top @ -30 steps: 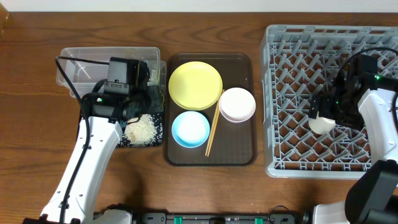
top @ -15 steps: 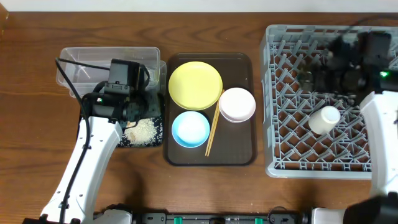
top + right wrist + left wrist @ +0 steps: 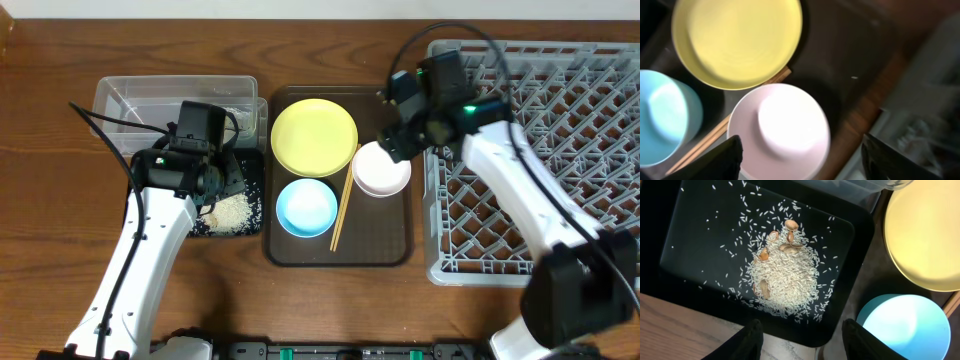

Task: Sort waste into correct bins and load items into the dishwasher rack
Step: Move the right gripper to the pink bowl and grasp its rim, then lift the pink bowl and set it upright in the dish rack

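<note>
A heap of white rice (image 3: 785, 275) with a few brown shell bits lies in the shallow black tray (image 3: 695, 240). My left gripper (image 3: 805, 339) hangs over that tray's near edge, open and holding nothing. On the brown serving tray (image 3: 380, 240) are the yellow plate (image 3: 314, 137), the light blue bowl (image 3: 306, 207), the white bowl (image 3: 381, 170) and the chopsticks (image 3: 343, 205). My right gripper (image 3: 802, 160) hovers open above the white bowl (image 3: 782, 130), its fingers spread less wide than the bowl and clear of it. The cup is out of sight.
The clear tub (image 3: 140, 100) stands behind the black tray, touching it. The big grey dishwasher rack (image 3: 590, 150) fills the right side, with my right arm reaching out of it across its left wall. The chopsticks lie between the two bowls.
My right arm let go of the cup in the rack and swung left to above the white bowl. My left gripper stayed over the black tray and opened a little wider.
</note>
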